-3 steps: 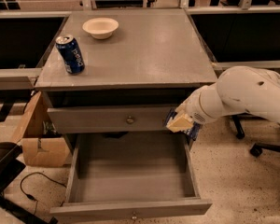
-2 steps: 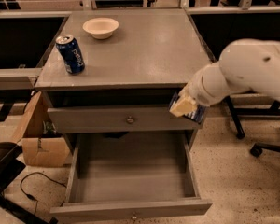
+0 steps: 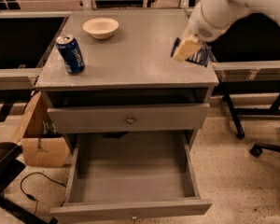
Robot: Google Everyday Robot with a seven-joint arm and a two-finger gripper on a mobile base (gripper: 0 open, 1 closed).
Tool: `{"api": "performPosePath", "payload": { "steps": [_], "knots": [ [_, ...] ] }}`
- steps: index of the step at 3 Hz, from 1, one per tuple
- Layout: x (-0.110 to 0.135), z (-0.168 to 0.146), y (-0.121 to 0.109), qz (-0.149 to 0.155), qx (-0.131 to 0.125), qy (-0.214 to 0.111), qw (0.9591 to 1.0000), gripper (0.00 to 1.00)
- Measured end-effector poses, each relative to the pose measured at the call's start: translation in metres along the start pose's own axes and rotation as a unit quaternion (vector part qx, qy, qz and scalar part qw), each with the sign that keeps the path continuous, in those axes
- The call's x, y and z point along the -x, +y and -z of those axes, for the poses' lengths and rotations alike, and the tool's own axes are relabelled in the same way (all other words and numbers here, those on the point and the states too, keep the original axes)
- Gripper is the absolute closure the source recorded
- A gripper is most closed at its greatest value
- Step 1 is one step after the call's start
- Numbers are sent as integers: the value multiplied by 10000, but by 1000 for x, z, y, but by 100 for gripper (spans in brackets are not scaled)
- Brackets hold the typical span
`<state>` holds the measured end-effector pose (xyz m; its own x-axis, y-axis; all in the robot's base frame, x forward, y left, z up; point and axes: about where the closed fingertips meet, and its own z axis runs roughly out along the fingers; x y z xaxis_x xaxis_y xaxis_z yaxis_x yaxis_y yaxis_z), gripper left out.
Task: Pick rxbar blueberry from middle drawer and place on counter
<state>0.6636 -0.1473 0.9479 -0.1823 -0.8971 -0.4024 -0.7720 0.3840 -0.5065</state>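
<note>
Moved: claw (image 3: 185,48) is up from drawer height, now above tabletop (image 3: 135,59) right edge, clamped on rxbar blueberry (image 3: 199,55); bar juts right of claw, tabletop directly below. middle drawer (image 3: 130,171) open.

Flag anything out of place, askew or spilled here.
Nothing is spilled or damaged. The middle drawer hangs wide open and empty. The gripper holds the rxbar blueberry tilted above the right edge of the counter. The Pepsi can and bowl stand upright.
</note>
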Motion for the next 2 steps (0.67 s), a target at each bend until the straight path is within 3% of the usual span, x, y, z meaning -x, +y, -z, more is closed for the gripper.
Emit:
{"api": "performPosePath", "payload": {
  "steps": [1, 2],
  "knots": [
    [28, -18, -43, 166, -165, -573, 9981, 100],
    [57, -70, -63, 114, -150, -1244, 9921, 100]
  ]
}}
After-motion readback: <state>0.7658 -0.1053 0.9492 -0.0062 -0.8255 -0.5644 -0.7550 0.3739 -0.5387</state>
